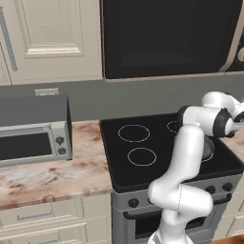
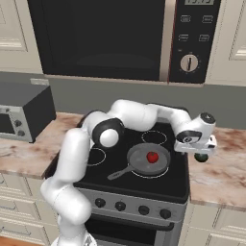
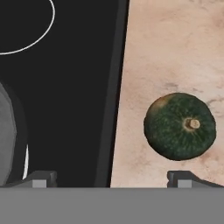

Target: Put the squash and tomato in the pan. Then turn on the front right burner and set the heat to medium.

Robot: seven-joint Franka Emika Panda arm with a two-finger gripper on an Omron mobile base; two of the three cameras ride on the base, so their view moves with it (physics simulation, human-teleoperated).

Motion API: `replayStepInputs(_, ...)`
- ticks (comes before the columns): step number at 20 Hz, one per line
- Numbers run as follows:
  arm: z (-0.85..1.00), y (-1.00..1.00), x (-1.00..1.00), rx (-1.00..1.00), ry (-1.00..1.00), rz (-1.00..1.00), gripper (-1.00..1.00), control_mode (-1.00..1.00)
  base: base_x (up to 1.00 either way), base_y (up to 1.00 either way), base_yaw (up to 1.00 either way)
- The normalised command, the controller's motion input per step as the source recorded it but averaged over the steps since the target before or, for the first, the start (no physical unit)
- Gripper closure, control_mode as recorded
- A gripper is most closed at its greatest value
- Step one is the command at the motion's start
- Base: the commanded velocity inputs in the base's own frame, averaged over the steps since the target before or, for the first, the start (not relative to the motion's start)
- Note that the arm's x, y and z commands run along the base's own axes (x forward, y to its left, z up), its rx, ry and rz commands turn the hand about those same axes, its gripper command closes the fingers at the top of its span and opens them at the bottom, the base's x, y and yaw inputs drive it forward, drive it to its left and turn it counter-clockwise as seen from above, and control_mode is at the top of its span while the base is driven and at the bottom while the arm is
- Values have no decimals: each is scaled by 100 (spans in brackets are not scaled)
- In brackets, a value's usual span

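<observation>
Squash was the item I still had to collect, so I went through the views for it in turn.

From the left base view I saw the arm (image 1: 188, 157) rise in front of the stove (image 1: 157, 143) and bend off to the right edge of the picture. It covered the front right burner, and I could not make out the hand or either vegetable there. The toaster oven (image 1: 35, 136) sat well off to the left on the counter (image 1: 57, 176).

From the right base view the tomato (image 2: 152, 156) already lay in the pan (image 2: 146, 160), which sat on the front right burner with its handle pointing to the front left. The gripper (image 2: 201, 150) hung over the right edge of the stove, above the counter beside it. The squash (image 2: 202, 157) peeked out dark green just under the hand, on the counter close to the cooktop's edge.

From the hand view the fingers (image 3: 186, 178) stood wide apart with nothing between them. The squash rested on the marble stem up, not centred in the gap but lying towards the right-hand fingertip and a little ahead of it. Being roundish, it offered no long axis to line up with. I judged the hand needed a shift towards that side before lowering, so that the jaws would straddle it.
</observation>
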Motion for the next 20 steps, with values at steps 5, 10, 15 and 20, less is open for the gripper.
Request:
replayStepInputs(5,0,-10,34,3,2,-12,-100,-100,0,0,0)
replayStepInputs(10,0,-15,24,8,0,-12,-100,-100,0,0,0)
replayStepInputs(15,-1,-33,4,8,0,-6,-100,-100,0,0,0)
replayStepInputs(20,0,-34,3,1,0,0,-100,-100,0,0,0)
